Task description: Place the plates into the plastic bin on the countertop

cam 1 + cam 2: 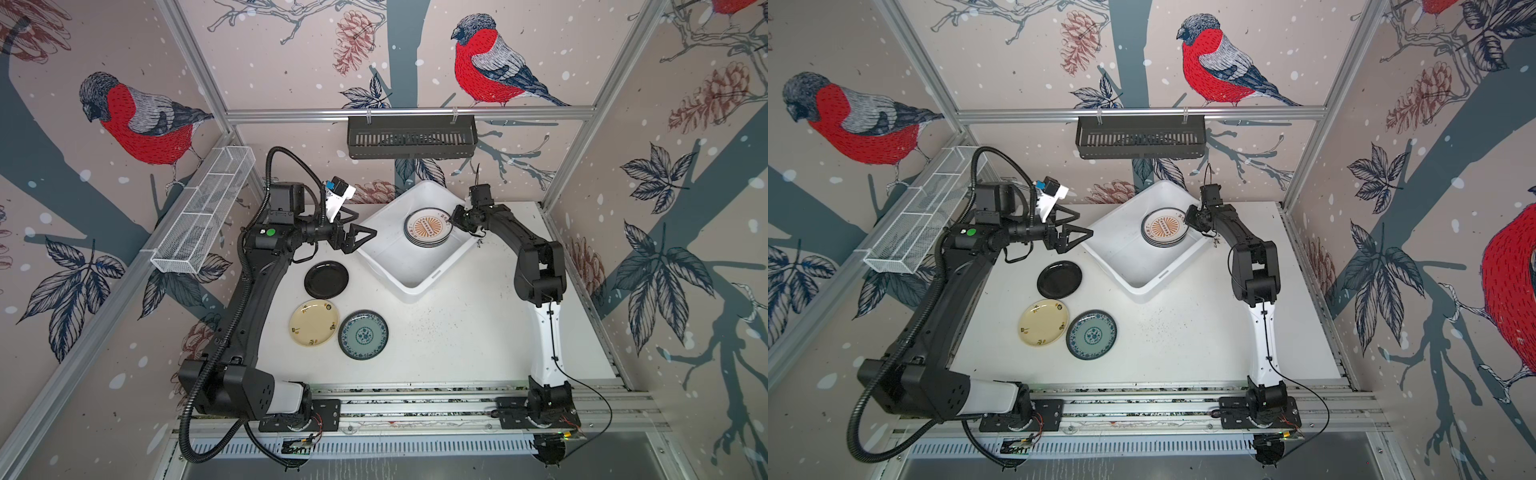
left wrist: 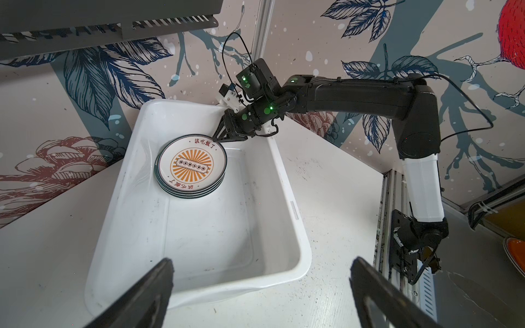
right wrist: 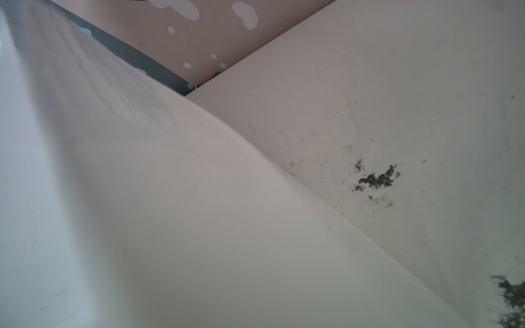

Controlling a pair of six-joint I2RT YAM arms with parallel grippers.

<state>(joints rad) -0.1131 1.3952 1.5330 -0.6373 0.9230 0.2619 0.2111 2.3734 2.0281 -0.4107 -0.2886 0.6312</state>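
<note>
The white plastic bin [image 1: 415,286] stands slanted at the back of the countertop [image 1: 457,340]. Inside it is a stack of plates topped by the sunburst plate [image 1: 426,227] [image 2: 191,164]. My right gripper [image 1: 452,220] [image 2: 218,139] reaches over the bin's rim, its fingers part open at that plate's edge; the plate lies flat on the stack. My left gripper [image 1: 365,235] [image 2: 262,261] hangs open and empty by the bin's left rim. A black plate [image 1: 326,279], a cream-yellow plate [image 1: 314,322] and a teal plate [image 1: 363,334] lie on the countertop left of the bin.
A black slotted rack [image 1: 411,137] hangs on the back wall and a white wire basket [image 1: 203,216] on the left wall. Dark specks dot the countertop [image 3: 397,113]. The right wrist view is filled by the bin's outer wall [image 3: 142,198].
</note>
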